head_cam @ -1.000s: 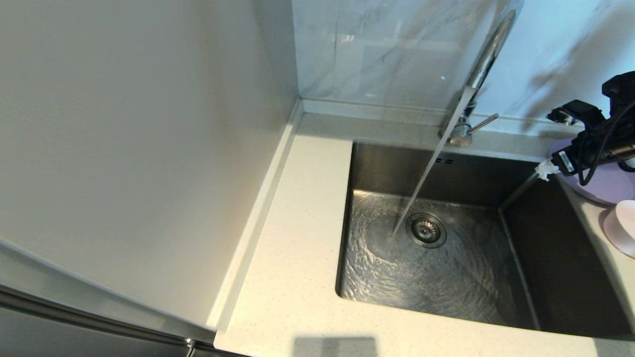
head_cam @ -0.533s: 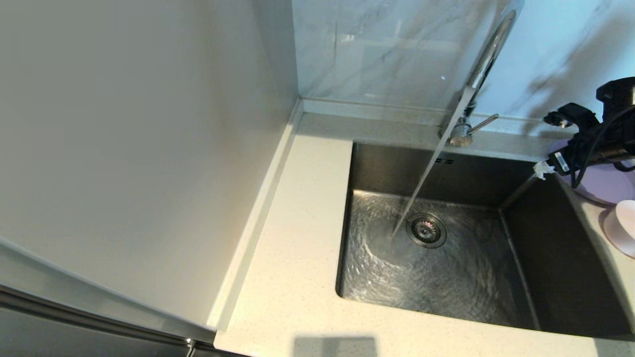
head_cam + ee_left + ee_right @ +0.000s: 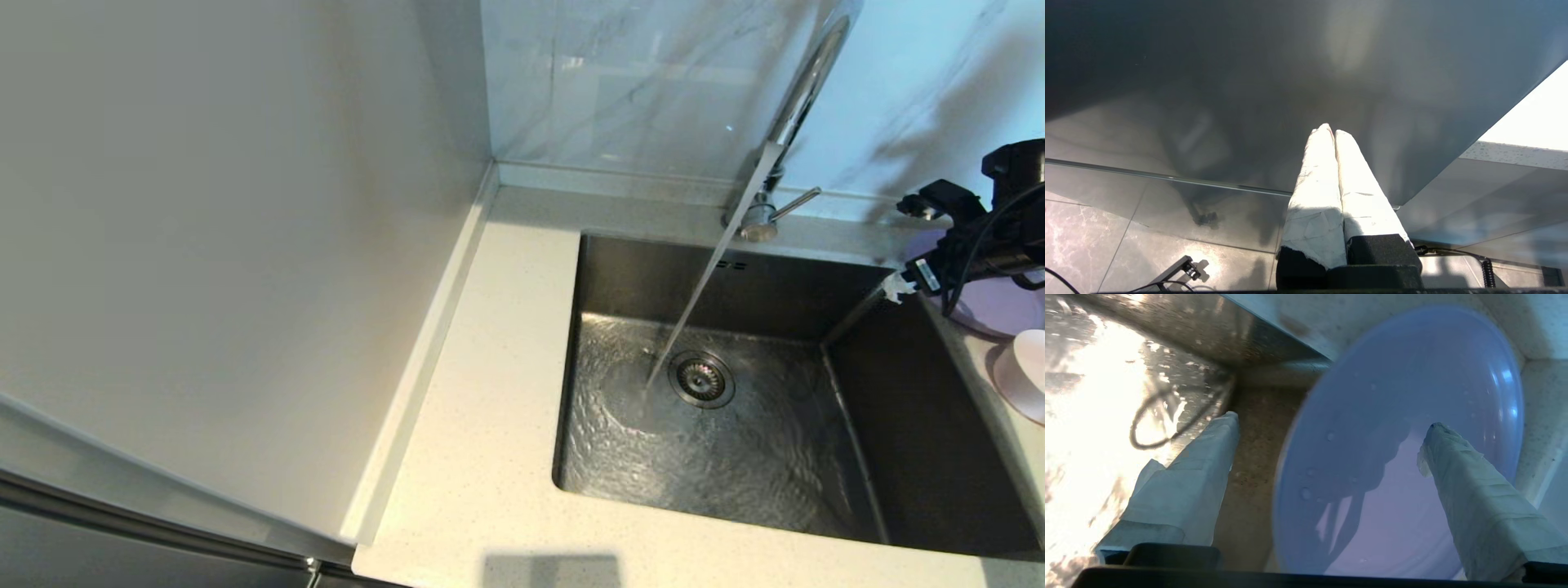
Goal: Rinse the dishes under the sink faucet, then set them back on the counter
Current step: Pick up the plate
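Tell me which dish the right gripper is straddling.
The lilac plate: the open right gripper straddles its rim beside the sink. The pink dish sits apart, nearer the robot.

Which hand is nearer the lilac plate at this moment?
Right. The right hand is open astride the lilac plate's rim on the counter beside the sink. The left hand, shut, is off by a dark panel, with no plate in its view.

It was a home kitchen. A steel sink (image 3: 735, 457) sat in the corner of a cream stone counter (image 3: 482, 457), with a chrome faucet (image 3: 796, 106) running water, marble wall tiles (image 3: 620, 82) behind, and pastel dishes (image 3: 1000, 306) at the counter's right edge.
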Controlling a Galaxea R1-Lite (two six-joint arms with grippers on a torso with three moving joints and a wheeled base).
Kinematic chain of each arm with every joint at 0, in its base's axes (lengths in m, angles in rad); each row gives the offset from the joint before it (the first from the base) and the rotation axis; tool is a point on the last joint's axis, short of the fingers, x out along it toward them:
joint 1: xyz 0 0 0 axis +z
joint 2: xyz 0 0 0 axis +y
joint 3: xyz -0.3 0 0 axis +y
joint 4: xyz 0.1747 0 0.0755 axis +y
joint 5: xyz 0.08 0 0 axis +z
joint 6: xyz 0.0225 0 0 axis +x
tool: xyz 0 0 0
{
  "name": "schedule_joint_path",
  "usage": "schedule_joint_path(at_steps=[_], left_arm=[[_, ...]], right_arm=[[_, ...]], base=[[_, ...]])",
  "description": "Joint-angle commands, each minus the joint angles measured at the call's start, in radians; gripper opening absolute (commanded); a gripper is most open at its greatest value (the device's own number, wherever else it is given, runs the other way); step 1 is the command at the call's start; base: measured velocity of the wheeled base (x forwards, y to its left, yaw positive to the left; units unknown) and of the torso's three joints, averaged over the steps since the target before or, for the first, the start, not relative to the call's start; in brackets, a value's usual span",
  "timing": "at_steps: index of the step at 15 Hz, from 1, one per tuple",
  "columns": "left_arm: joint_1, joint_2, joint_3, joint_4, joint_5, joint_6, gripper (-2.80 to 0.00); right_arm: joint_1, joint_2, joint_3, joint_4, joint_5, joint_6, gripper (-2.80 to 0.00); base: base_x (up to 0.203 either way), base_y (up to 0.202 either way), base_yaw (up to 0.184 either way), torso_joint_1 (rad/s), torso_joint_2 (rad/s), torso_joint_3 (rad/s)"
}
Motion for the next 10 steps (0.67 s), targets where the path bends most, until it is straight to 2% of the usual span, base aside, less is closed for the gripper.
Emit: schedule_joint_path(at_steps=[1, 2, 3, 10], left_arm=[[0.000, 0.000, 0.000, 0.000, 0.000, 0.000, -2.80], [0.000, 0.000, 0.000, 0.000, 0.000, 0.000, -2.80], [0.000, 0.000, 0.000, 0.000, 0.000, 0.000, -2.80], [0.000, 0.000, 0.000, 0.000, 0.000, 0.000, -2.80]], right_arm=[[-0.009, 0.015, 0.000, -0.025, -0.007, -0.006, 0.00], [-0.013, 0.017, 0.000, -0.038, -0.007, -0.014, 0.00], [-0.015, 0.017, 0.000, -0.041, -0.007, -0.029, -2.80], [-0.017, 0.021, 0.000, -0.058, -0.010, -0.035, -2.80]], base=[[0.000, 0.000, 0.000, 0.000, 0.00, 0.000], [0.000, 0.000, 0.000, 0.000, 0.00, 0.000], [0.000, 0.000, 0.000, 0.000, 0.00, 0.000], [0.000, 0.000, 0.000, 0.000, 0.00, 0.000]])
